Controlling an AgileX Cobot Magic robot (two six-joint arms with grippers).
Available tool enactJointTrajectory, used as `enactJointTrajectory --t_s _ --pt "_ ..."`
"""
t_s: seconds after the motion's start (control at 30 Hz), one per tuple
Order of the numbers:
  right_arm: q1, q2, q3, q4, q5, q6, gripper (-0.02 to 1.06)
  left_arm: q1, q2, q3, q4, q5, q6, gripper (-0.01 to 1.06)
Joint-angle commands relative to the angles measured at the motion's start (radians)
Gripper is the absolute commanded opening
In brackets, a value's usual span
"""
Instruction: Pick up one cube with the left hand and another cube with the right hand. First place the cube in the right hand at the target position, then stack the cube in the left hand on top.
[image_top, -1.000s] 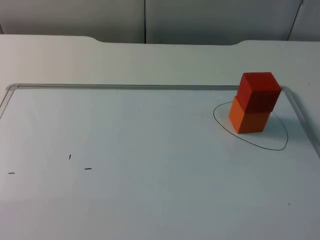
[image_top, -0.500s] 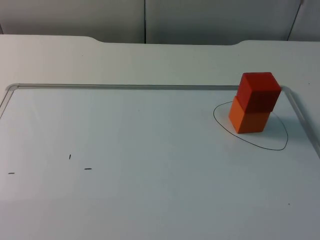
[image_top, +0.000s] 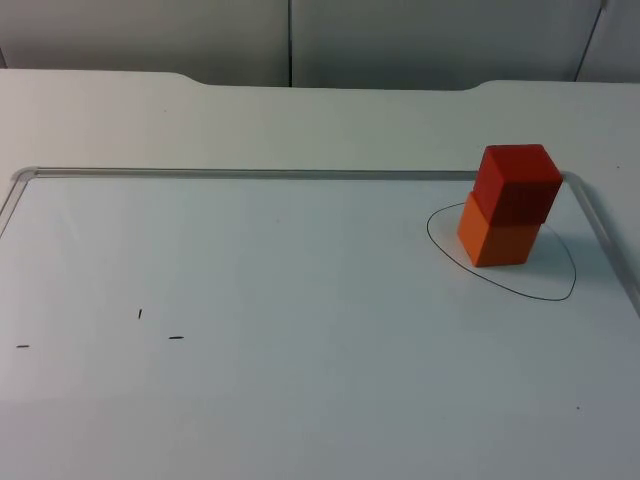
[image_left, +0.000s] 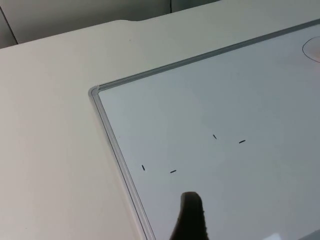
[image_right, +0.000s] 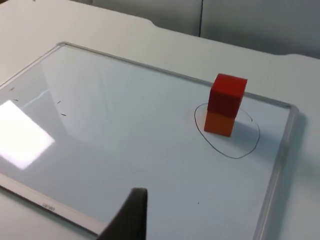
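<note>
A red cube sits stacked on an orange cube inside a thin black oval outline drawn at the far right of the whiteboard. The red cube is turned slightly against the orange one. From the right wrist view the same stack, red cube over orange cube, stands well ahead of my right gripper, which hangs back over the board's edge. My left gripper hovers over the board's left side near several short black marks, far from the cubes. Neither gripper holds anything.
The whiteboard has a raised metal frame running along its back and sides. Short black pen marks lie at the board's left. Beyond the frame is white table top, then the grey partition wall.
</note>
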Motion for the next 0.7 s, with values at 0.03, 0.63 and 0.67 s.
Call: enactJointTrajectory --t_s 0.03,0.63,0.67 --pt "0.000 -0.005 0.062 -0.010 -0.054 0.010 1.05 -0.003 -0.004 0.006 -0.010 -0.013 0.000 0.64" --pt "0.000 -0.005 0.123 -0.026 -0.081 0.010 1.05 -0.003 -0.004 0.006 -0.010 -0.013 0.000 0.64" --pt "0.000 -0.005 0.123 -0.026 -0.081 0.010 1.05 -0.003 -0.004 0.006 -0.010 -0.013 0.000 0.64"
